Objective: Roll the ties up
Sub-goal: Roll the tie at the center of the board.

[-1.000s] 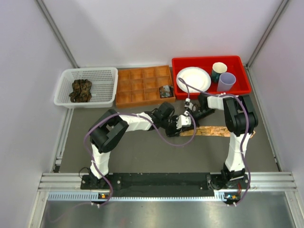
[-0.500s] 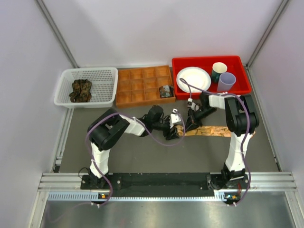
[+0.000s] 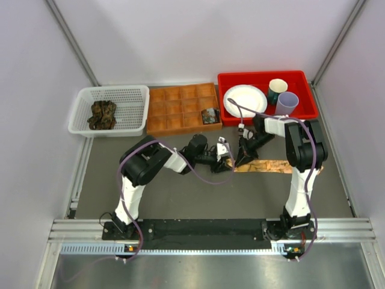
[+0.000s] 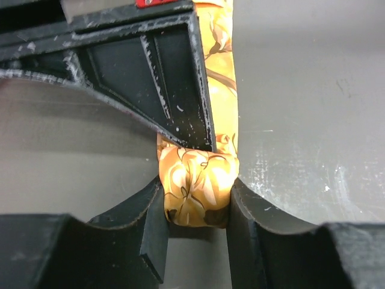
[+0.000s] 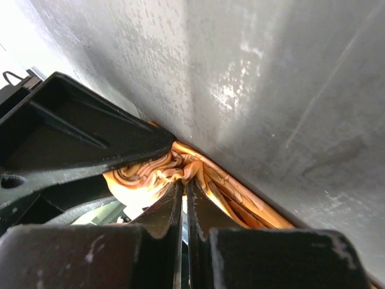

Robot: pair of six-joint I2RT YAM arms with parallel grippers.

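Left wrist view shows the left hand clamped on a small roll at the end of the orange tie, whose rest lies flat on the worktop. Since one second ago this hand shifted left and turned, so rolling has begun, I think. The right hand, almost shut, touches the strip.

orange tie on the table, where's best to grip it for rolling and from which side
Grip the orange tie at its rolled end, across the narrow width, coming in lengthwise from that end. The roll is a thick wad; the flat tail lies flush. The left gripper holds it so.
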